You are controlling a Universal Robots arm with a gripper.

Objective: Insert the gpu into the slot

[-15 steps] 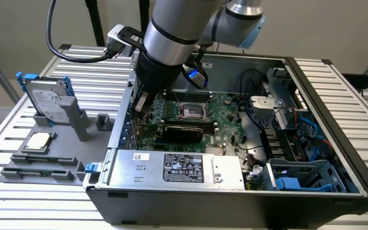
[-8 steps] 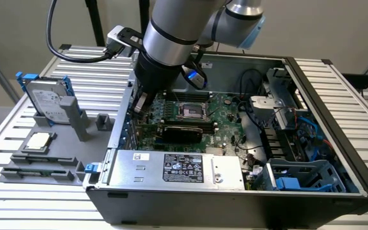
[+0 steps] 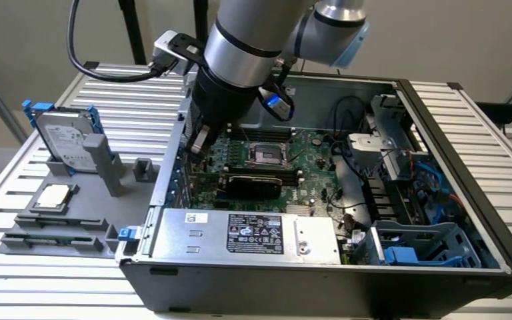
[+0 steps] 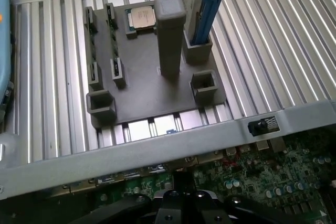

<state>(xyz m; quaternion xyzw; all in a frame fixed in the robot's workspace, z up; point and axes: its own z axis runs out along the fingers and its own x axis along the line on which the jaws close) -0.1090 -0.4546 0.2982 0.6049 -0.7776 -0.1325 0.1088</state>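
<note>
The gpu is a flat black card standing on edge on the green motherboard, just in front of the CPU socket and inside the open computer case. The slot is hidden; I see a dark blue strip at the card's lower left edge. My gripper hangs at the motherboard's edge by the case wall on the exterior view's left, a short way from the card and apart from it. In the wrist view my gripper sits just above the board's edge, shut, with nothing between its fingers.
A silver power supply box fills the case's near side. Cables and a blue drive cage crowd the exterior view's right. Outside the case, a grey fixture carries a CPU chip, an upright post and a hard drive.
</note>
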